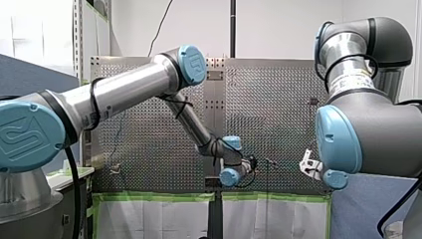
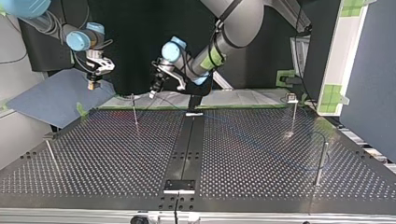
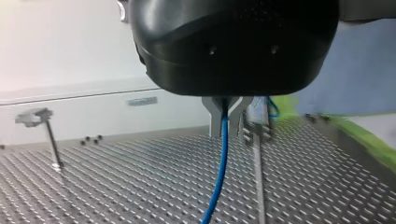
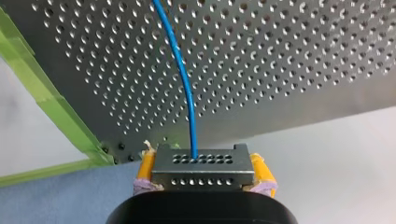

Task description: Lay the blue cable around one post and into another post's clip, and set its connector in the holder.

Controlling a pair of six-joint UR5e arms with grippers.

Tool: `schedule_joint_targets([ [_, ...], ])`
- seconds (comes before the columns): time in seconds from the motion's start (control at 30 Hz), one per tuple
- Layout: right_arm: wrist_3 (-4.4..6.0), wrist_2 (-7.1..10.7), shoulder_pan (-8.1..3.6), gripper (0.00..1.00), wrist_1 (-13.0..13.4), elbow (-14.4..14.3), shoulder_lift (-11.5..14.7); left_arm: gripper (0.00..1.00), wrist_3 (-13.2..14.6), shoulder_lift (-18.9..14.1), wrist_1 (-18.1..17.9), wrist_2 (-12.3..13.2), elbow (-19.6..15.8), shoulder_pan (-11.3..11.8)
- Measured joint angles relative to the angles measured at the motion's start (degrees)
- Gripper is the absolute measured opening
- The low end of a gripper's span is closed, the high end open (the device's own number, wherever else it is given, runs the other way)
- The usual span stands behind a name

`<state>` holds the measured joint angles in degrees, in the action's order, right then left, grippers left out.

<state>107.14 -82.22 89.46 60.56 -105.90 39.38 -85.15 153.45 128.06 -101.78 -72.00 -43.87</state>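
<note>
In the left wrist view my left gripper (image 3: 226, 130) has its metal fingers shut on the thin blue cable (image 3: 218, 175), which hangs down toward the perforated table (image 3: 116, 186). My right gripper (image 4: 201, 161) has its yellow pads shut on a small metal connector (image 4: 201, 175); the cable (image 4: 184, 84) leaves the connector's face and runs out over the table. In the top view my right gripper (image 2: 93, 85) hovers beyond the table's far left corner. My left gripper (image 2: 153, 93) hangs over the far edge near a thin post (image 2: 135, 114).
More posts stand on the table: one at the top view's left edge (image 2: 50, 151), one with a clip on top at the far right (image 2: 293, 112), one at the near right (image 2: 321, 163). A black strip (image 2: 187, 149) runs down the middle. Green tape (image 4: 42, 98) lines the far edge.
</note>
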Motion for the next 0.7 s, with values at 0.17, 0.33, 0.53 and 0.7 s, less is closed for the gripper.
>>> schedule_joint_targets([
  [0.17,0.18,0.09,-1.32,0.0,-0.36,0.02,0.54,0.0,-2.23,-0.02,0.14,-1.04,1.02,-2.1],
  [0.33,0.86,0.17,-2.75,0.0,-0.37,0.11,0.95,0.0,-3.77,0.02,0.93,-2.13,1.15,-2.95],
  [0.53,1.22,1.67,-4.02,0.0,-1.03,0.93,1.01,0.0,-4.03,0.02,1.22,-2.45,1.17,-3.52],
  [0.7,1.13,3.84,-4.64,0.0,-3.01,2.78,0.98,0.0,-4.05,0.06,1.27,-2.69,1.18,-3.9],
])
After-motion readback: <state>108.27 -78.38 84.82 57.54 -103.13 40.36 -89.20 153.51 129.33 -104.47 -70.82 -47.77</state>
